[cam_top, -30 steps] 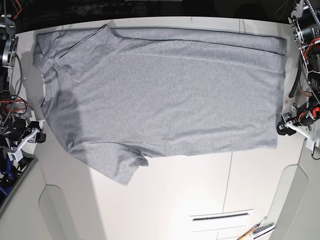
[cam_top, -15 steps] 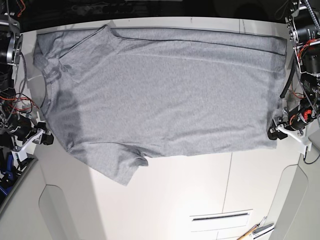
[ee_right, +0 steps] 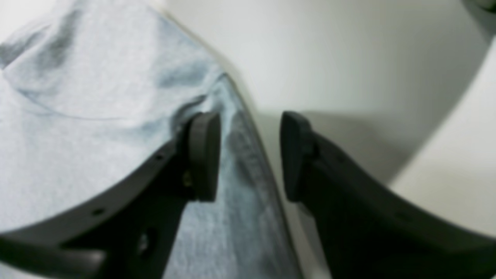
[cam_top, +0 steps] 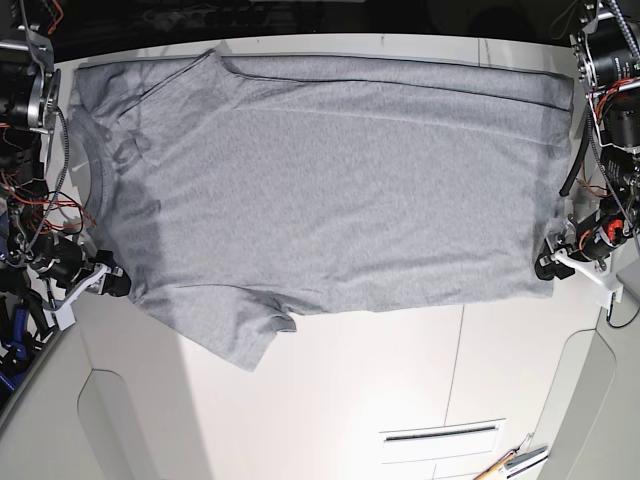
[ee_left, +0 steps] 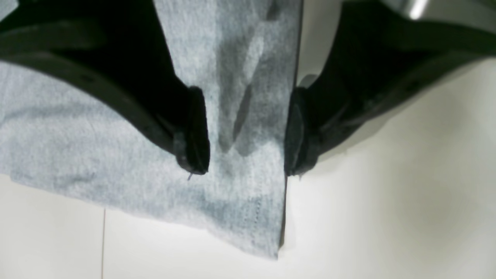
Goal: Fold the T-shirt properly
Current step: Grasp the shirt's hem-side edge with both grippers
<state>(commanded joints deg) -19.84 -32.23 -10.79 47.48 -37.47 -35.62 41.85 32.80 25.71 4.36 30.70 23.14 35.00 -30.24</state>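
The light grey T-shirt lies on the white table, its far side already folded inward, plain side up, with the neck at the base view's left and the hem at its right. My left gripper is at the near hem corner. In the left wrist view the gripper is open, and the hem corner of the T-shirt lies between its jaws. My right gripper is at the shirt's near shoulder edge. In the right wrist view it is open and straddles the edge of the T-shirt.
The near sleeve sticks out toward the table's front. A slot and some hand tools lie near the front right. Arm bodies and cables stand at both table sides.
My right gripper has moved inward along the base view's left side to the shirt's shoulder edge. My left gripper moved in to the hem corner and then stayed. The shirt has not moved.
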